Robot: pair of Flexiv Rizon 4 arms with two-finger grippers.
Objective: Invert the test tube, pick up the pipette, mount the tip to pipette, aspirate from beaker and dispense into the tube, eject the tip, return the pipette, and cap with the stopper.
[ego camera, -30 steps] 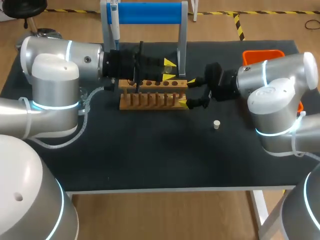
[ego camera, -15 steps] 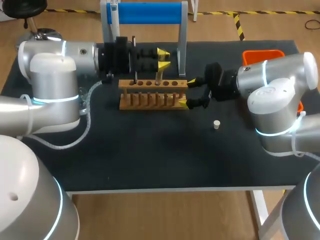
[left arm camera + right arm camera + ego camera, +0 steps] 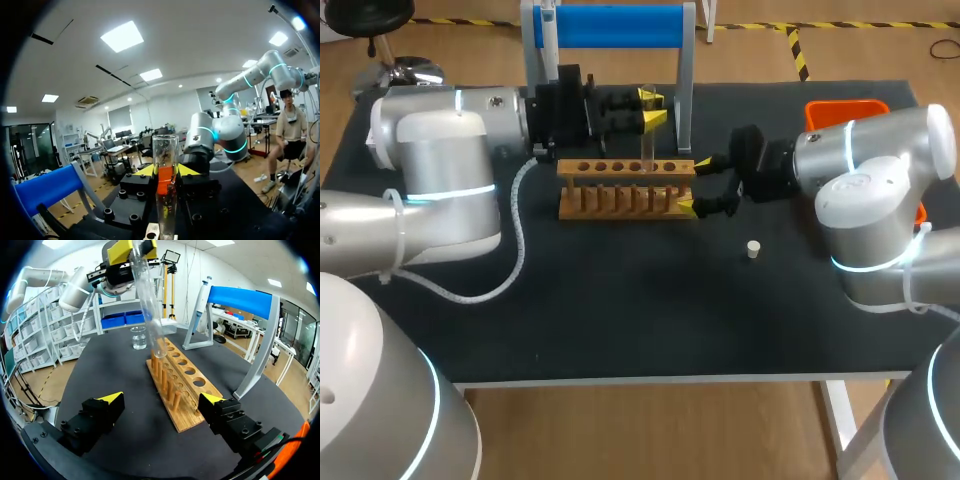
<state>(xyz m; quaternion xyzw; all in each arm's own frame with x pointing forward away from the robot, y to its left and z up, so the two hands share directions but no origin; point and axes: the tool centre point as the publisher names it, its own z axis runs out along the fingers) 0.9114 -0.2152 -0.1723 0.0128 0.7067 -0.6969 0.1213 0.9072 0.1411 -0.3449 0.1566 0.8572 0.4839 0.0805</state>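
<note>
The black surface [image 3: 620,300] carries the blue pipette stand [image 3: 620,25] at its far edge, with the pipette [image 3: 548,40] hanging by its left post. In front of the stand lies the wooden rack [image 3: 625,190]. My right claw [image 3: 695,184] is released, its fingers spread to either side of the rack's right end. My left claw [image 3: 652,108] is grasping the test tube [image 3: 646,150] near-upright over the rack, its lower end at a hole; whether it sits inside I cannot tell. The beaker [image 3: 139,337] stands beyond the rack's other end. The stopper [image 3: 753,249] lies apart, near my right arm.
</note>
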